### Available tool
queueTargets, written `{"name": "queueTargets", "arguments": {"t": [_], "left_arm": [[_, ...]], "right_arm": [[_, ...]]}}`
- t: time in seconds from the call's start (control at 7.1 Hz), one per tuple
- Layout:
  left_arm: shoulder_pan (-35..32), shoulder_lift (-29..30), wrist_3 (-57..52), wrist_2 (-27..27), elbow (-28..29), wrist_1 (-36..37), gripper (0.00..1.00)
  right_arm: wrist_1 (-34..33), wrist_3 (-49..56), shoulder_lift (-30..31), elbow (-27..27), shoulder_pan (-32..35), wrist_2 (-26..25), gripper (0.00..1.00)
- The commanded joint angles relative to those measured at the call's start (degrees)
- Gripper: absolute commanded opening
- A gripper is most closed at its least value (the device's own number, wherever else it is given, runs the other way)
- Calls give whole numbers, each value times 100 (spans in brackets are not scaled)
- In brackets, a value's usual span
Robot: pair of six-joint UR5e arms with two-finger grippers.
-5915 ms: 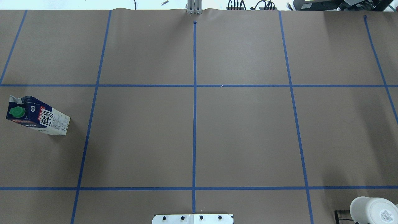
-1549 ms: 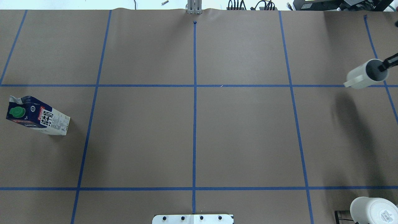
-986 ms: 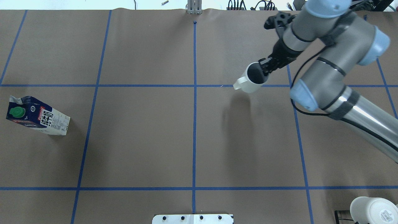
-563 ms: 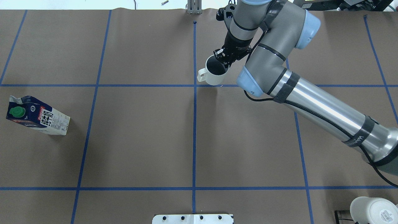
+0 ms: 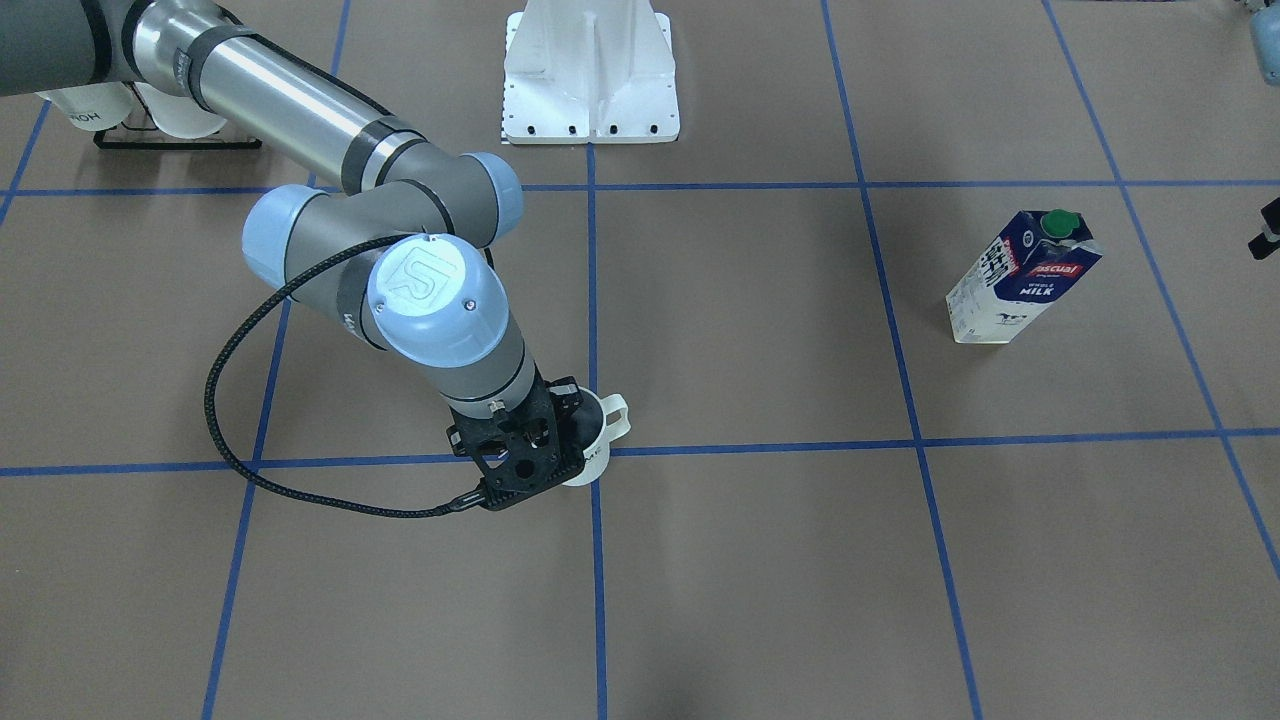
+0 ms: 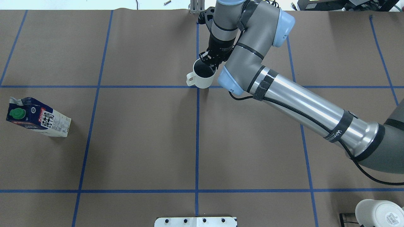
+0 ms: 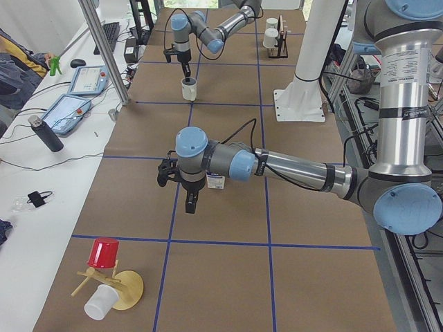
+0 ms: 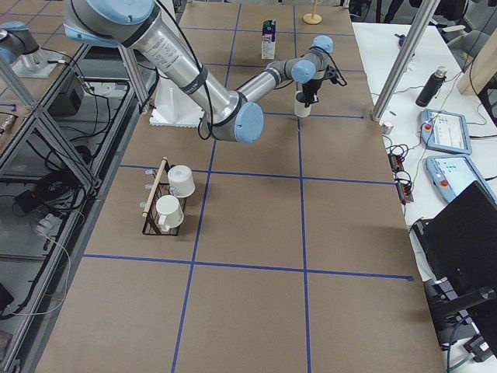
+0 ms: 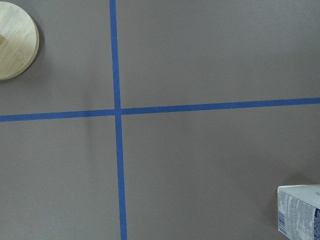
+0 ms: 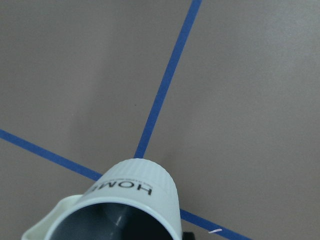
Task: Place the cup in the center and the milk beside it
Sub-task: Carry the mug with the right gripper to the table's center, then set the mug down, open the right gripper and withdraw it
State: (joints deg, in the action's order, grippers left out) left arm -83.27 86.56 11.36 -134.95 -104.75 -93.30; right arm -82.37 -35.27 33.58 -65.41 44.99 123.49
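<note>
Two blue tape lines (image 6: 198, 107) meet in the upper middle of the overhead view, and the cup (image 6: 202, 80) covers that centre crossing. The cup is upright, its dark inside showing from above and its handle pointing to the lower left of that frame. The right wrist view looks down past the "HOME" lettering, and there the lines run in under the cup's base. Whether the base touches the worktop (image 6: 142, 142) or hangs just above it cannot be told.

The right tool (image 6: 210, 64) is clamped on the cup's rim at its upper-right edge in the overhead view, with the grey arm reaching in from the right side of the frame.

The milk (image 6: 41, 118) stands upright at the far left edge of the overhead view, green cap on top, well apart from the cup.

The left tool (image 7: 190, 202) shows in the left side view and partly at the right edge of the front view, hanging over the worktop just beside the milk. I cannot tell whether its fingers are apart or together.
</note>
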Motion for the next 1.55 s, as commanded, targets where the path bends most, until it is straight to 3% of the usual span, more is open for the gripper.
{"name": "queueTargets", "arguments": {"t": [0.0, 0.42, 0.56, 0.85, 1.13, 1.27, 1.41], "left_arm": [[-5, -25, 16, 4, -72, -4, 100], [-5, -25, 24, 4, -72, -4, 100], [-14, -25, 25, 4, -81, -4, 100], [-14, -25, 42, 13, -90, -4, 100], [38, 158, 1098, 126, -298, 5, 100], [300, 194, 1749, 188, -614, 22, 100], [720, 186, 2617, 223, -1008, 22, 99]], "right_arm": [[354, 38, -158, 465, -43, 26, 0], [336, 38, -352, 599, -95, 26, 0], [353, 12, -361, 590, -139, 0, 99], [345, 56, -387, 547, -140, -9, 100], [-65, -14, -440, 241, 262, 374, 100], [-738, -15, -275, -318, 587, 603, 100], [-1354, -23, 484, -1394, 721, 606, 100]]}}
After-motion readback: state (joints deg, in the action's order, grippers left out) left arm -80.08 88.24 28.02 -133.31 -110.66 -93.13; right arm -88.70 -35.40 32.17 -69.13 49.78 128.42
